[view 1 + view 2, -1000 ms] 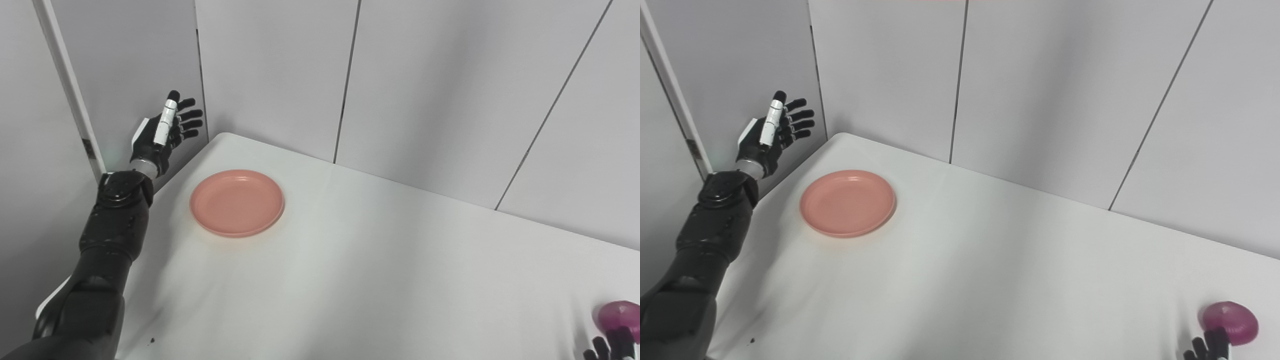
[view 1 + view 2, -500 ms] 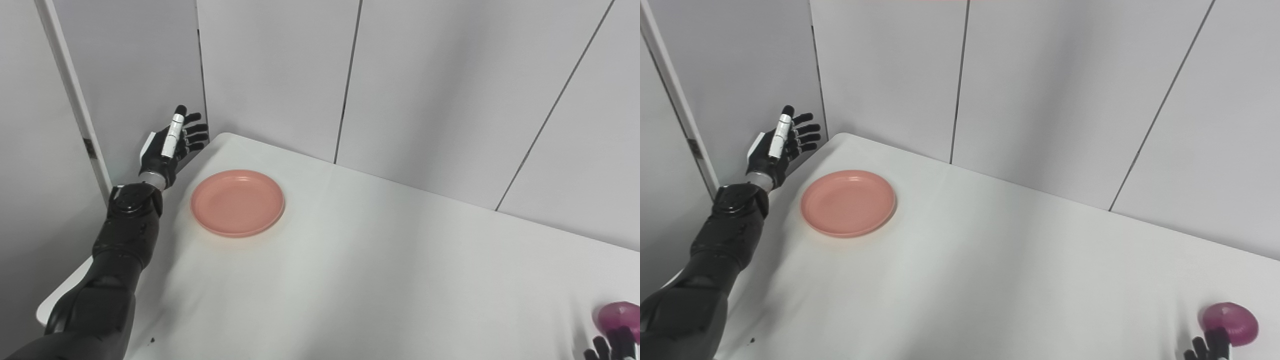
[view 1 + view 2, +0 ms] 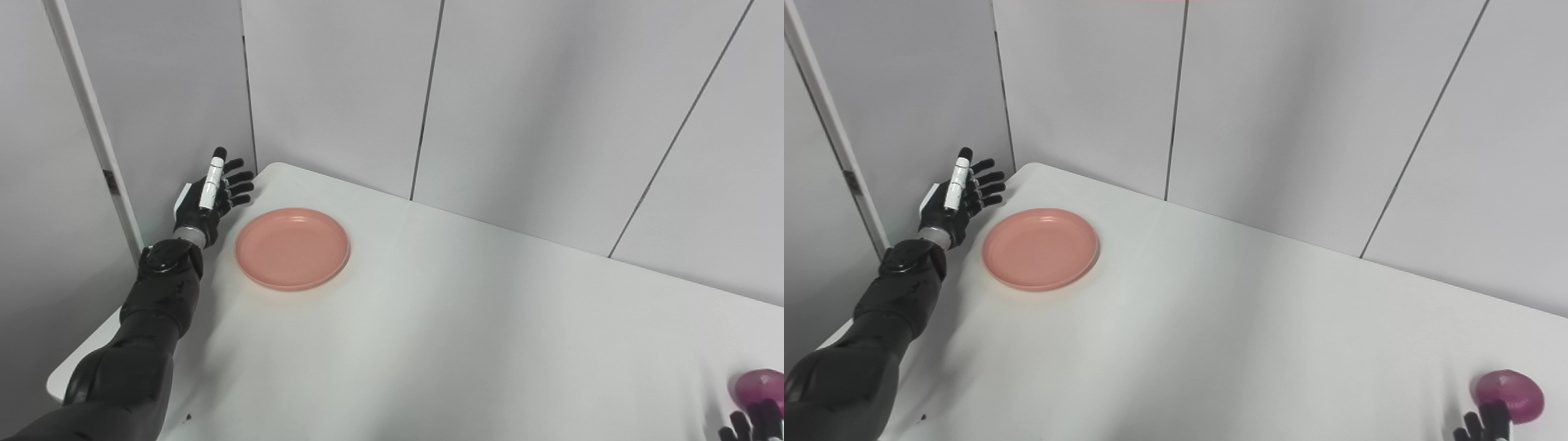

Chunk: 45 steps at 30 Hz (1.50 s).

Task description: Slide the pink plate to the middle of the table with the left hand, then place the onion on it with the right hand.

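Observation:
The pink plate point(image 3: 292, 248) lies flat on the white table point(image 3: 429, 318) near its far left corner. My left hand point(image 3: 210, 194) is open, fingers spread, just left of the plate's far left rim and apart from it. The purple onion point(image 3: 1510, 395) sits at the table's near right edge. Only the fingertips of my right hand point(image 3: 1482, 425) show at the bottom edge, just in front of the onion; I cannot tell whether it is open or shut.
Grey wall panels point(image 3: 343, 92) stand close behind the table and beside its left corner. A small dark speck point(image 3: 187, 417) lies near the table's front left edge.
My left hand has come down and moved right, from up by the wall panel to the table level beside the plate. The plate and onion have not moved.

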Each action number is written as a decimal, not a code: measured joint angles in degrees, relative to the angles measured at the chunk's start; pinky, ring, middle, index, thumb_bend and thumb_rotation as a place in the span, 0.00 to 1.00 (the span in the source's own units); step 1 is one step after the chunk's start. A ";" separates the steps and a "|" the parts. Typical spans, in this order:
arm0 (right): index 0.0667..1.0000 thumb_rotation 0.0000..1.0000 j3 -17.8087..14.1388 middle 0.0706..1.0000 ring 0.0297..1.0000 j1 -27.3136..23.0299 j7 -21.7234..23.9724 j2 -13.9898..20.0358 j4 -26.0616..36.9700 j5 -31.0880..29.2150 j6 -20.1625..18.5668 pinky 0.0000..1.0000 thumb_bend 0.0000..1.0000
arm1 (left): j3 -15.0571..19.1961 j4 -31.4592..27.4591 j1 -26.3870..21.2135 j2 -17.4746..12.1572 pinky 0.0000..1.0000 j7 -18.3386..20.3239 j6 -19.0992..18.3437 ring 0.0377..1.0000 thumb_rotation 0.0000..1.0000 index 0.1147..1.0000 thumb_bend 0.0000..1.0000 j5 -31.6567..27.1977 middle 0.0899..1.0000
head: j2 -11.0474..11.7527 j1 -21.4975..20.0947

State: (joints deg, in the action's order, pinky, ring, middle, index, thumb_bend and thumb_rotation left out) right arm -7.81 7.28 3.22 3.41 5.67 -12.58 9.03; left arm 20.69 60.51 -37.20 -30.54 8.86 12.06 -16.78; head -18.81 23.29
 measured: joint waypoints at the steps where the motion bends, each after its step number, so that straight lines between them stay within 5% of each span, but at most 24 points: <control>1: 1.00 1.00 0.00 1.00 1.00 0.00 0.00 0.00 0.00 0.00 0.00 1.00 0.57 | 0.00 0.00 0.00 0.00 0.74 -0.05 0.05 0.73 0.93 0.74 0.81 0.00 0.71 | 0.00 0.00; 17: 1.00 1.00 -0.02 1.00 1.00 0.07 -0.01 0.02 0.00 0.00 0.03 1.00 0.57 | -0.56 1.56 -0.25 1.01 0.73 -0.62 0.46 0.73 0.93 0.71 0.79 -0.03 0.71 | -0.17 -0.26; 25: 1.00 1.00 0.08 1.00 1.00 0.01 -0.04 -0.03 0.00 0.02 0.03 1.00 0.57 | -1.24 -5.72 0.67 4.88 0.73 -0.11 -1.27 0.73 0.92 0.72 0.79 -0.56 0.71 | -0.35 -0.44; 45: 1.00 1.00 0.10 1.00 1.00 0.03 -0.10 -0.03 0.00 0.35 0.04 1.00 0.54 | -2.86 -13.02 4.68 7.01 0.79 -0.18 -6.43 0.74 0.94 0.74 0.78 -0.60 0.72 | -0.79 -0.62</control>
State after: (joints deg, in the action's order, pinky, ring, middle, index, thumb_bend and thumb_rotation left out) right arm -7.71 7.31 3.12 3.38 5.67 -12.23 9.07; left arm 17.83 47.50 -32.52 -23.53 8.67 5.63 -17.37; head -19.60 22.68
